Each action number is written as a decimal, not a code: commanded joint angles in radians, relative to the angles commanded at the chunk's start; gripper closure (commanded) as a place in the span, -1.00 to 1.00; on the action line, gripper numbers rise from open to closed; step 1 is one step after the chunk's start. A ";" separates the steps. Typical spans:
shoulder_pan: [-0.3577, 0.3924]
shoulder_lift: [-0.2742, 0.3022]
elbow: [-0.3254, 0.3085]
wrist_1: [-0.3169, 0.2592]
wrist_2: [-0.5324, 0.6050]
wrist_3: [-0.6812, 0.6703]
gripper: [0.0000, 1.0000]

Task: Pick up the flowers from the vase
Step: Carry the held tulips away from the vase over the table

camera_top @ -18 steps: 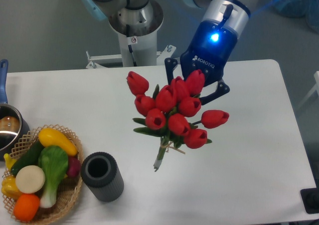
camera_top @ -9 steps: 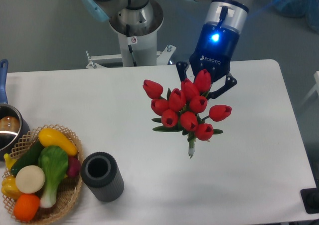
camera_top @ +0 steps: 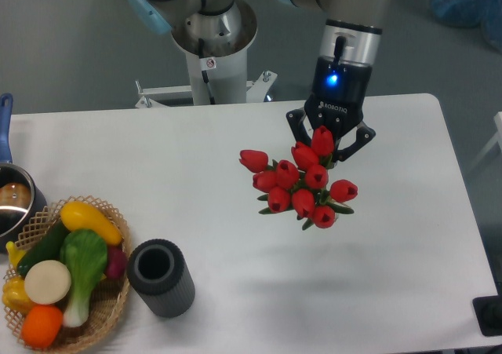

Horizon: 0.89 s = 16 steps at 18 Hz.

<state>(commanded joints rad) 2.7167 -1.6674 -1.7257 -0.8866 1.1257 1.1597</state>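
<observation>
— Arm pose?

— The arm reaches in from the top, wrist strongly tilted over the right half of the white table (camera_top: 408, 236). The gripper (camera_top: 330, 155) hangs directly above the flowers (camera_top: 300, 184), blue light lit on its body.

— Fingers?

— Two dark fingers (camera_top: 296, 124) angle inward on either side of the bunch's top. The red buds hide the tips, but the bunch hangs off the table in their pinch.

— Flowers' location?

— In the air, heads toward the camera, casting a faint shadow on the table below.

— The vase?

— The vase (camera_top: 161, 278) stands upright, well apart at lower left, just beside the wicker basket (camera_top: 102, 322) of toy vegetables (camera_top: 67, 268).
</observation>
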 joint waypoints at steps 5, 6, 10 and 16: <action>-0.084 -0.050 0.009 -0.009 0.179 0.000 1.00; -0.092 -0.067 0.018 -0.009 0.195 0.000 1.00; -0.121 -0.159 0.098 -0.037 0.288 0.002 1.00; -0.135 -0.187 0.164 -0.133 0.315 0.002 1.00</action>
<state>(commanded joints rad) 2.5817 -1.8546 -1.5617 -1.0200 1.4404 1.1612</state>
